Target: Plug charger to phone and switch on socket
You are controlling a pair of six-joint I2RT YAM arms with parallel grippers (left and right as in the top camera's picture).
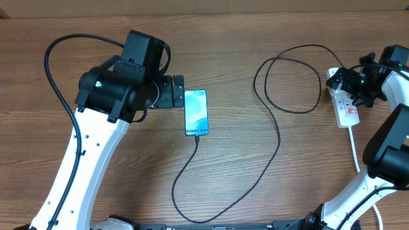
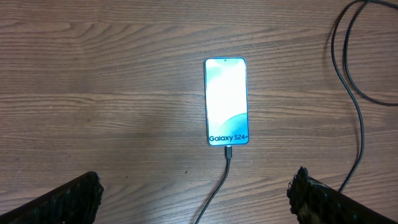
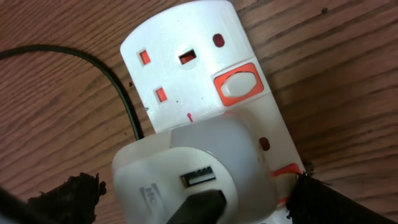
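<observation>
Down on the wooden tabletop (image 1: 255, 25), picking out the phone (image 1: 196, 112) lying flat near the middle, screen lit pale blue-teal, dark lettering at the near end. Plugged into that near end: the charger (image 1: 279, 137), a thin black cable running off toward the front edge, climbing the right side and looping wide before reaching the socket (image 1: 348, 112).

Over to the left hand (image 1: 181, 92), poised just beside the phone's left edge near its far end, no calling contact from overhead. From the left wrist view, fingers (image 2: 74, 198) spread wide and holding nothing, with the phone (image 2: 226, 101) ahead between them and the charger (image 2: 229, 152) seated in its port.

Across to the right hand (image 1: 350, 84), sitting over the far end of the socket at the right edge of the tabletop, white cord (image 1: 353, 150) trailing toward the front. Up close from the right wrist: fingers (image 3: 74, 196) apart, flanking a white adapter (image 3: 186, 155) pushed into the socket (image 3: 186, 62), clamped on nothing visible. Black plug (image 3: 196, 204) in the adapter's face, an empty USB slot (image 3: 198, 177) just beside it. Just beyond, one free set of pin holes and a white rocker switch (image 3: 238, 87) in a red frame, on or off impossible to tell
</observation>
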